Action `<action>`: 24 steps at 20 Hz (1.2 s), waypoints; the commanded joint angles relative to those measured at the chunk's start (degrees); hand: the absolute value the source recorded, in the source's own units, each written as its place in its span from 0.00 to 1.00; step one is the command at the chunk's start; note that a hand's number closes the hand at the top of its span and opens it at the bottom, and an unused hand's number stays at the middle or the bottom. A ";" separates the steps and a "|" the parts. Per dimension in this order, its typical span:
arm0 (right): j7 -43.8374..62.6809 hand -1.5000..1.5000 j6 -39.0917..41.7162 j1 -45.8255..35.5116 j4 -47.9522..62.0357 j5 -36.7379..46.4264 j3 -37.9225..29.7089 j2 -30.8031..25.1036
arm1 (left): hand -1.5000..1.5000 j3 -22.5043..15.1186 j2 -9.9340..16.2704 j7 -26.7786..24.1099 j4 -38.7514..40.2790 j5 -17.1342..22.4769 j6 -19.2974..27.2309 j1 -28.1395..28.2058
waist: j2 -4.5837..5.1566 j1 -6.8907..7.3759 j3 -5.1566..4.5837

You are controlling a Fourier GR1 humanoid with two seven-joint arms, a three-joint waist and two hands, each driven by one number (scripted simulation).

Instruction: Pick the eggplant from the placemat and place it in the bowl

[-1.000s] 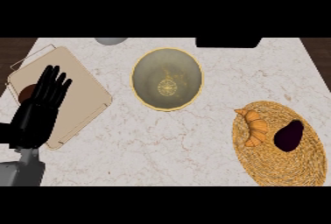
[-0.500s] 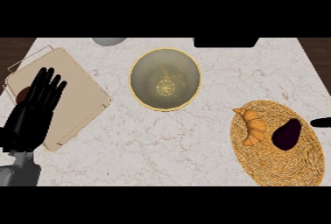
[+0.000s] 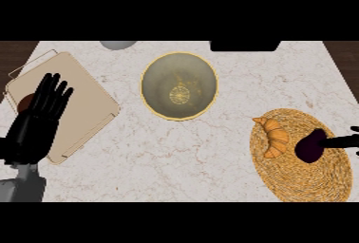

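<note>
Right hand [image 3: 345, 141] at the eggplant [image 3: 310, 146]
Its fingers touch it on the placemat [image 3: 301, 182] — grip unclear; left hand [image 3: 35, 126] rests open.

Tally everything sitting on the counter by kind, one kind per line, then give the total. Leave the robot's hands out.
Bowl: 1
Woven placemat: 1
Eggplant: 1
Croissant: 1
Cutting board: 1
Brown round item under the left robot hand: 1
Grey object at the far edge: 1
Black object at the far edge: 1
Total: 8

left hand [image 3: 38, 118]: open, fingers up | right hand [image 3: 344, 141]: fingertips at the eggplant
</note>
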 commanded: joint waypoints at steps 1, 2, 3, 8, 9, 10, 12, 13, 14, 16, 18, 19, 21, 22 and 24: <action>-0.17 0.00 -1.44 -3.32 4.90 4.27 -0.73 2.48 | 0.50 -0.13 -2.02 -1.19 1.27 -2.08 -0.22 0.38 | 0.09 0.29 0.02; 1.27 0.00 -2.96 -0.01 0.96 4.07 -0.17 3.73 | 0.50 -0.03 -2.89 -4.31 5.47 -2.53 -1.06 -1.21 | 0.07 -0.02 0.00; 3.52 0.00 1.70 1.50 -2.22 2.16 -2.88 0.08 | 0.50 1.03 -1.45 0.29 0.84 -1.42 -0.88 -0.92 | -0.01 -0.05 0.00; -5.64 0.00 3.55 -2.86 12.20 5.02 -3.21 3.37 | 0.50 3.76 -0.09 1.10 1.53 0.14 -3.32 -1.37 | 0.12 0.30 0.03; -3.31 0.00 2.29 -1.59 8.23 5.53 -3.09 4.92 | 0.50 2.35 -1.89 1.24 -2.11 -0.80 -3.13 1.82 | 0.04 0.22 0.02; -1.90 0.00 2.49 -2.59 8.49 5.95 -3.07 5.35 | 0.50 2.56 -1.82 1.82 -1.24 -1.73 -2.50 0.02 | 0.05 0.19 0.02; -4.11 0.00 2.10 -1.76 9.61 6.27 -2.56 7.22 | 0.50 2.99 -2.65 -0.79 1.68 -1.96 -3.10 0.05 | 0.07 0.17 0.02; -0.56 0.00 2.22 -4.48 8.98 6.37 -2.64 6.78 | 0.50 2.03 -3.56 -2.82 5.95 -3.62 -3.19 -3.00 | 0.10 0.07 0.01; -3.40 0.00 2.54 -4.80 11.72 6.70 -3.93 6.96 | 0.50 2.84 -2.44 2.38 1.51 -2.86 -1.80 -2.77 | 0.08 0.21 0.03; 0.99 0.00 3.08 -2.05 5.65 6.08 -3.01 6.76 | 0.50 2.63 -2.72 2.10 0.09 -2.82 -2.17 -1.96 | -0.01 -0.04 0.00; -9.31 1.00 6.06 -4.74 19.11 7.22 -4.12 6.20 | 0.50 1.64 -3.31 4.58 -2.96 -3.56 0.20 -2.39 | 0.18 0.58 0.08; -5.38 1.00 5.58 -5.24 14.93 7.97 -3.17 6.05 | 0.50 1.31 -4.28 0.73 -0.62 -4.45 -1.55 -0.03 | 0.10 0.33 0.03; -11.84 1.00 7.50 -5.59 17.38 10.71 -0.16 6.77 | 0.50 1.34 -4.09 0.66 1.40 -4.22 -1.78 -1.64 | 0.31 0.66 0.08; -10.21 1.00 9.12 -6.49 16.47 10.71 0.31 5.99 | 0.50 1.46 -3.57 3.00 -0.81 -3.74 -1.21 -1.63 | 0.20 0.75 0.07; -12.58 1.00 9.48 -5.01 16.50 12.08 0.46 5.08 | 0.50 3.49 -2.58 -0.01 4.00 -2.56 -4.02 -3.13 | 0.25 0.16 0.03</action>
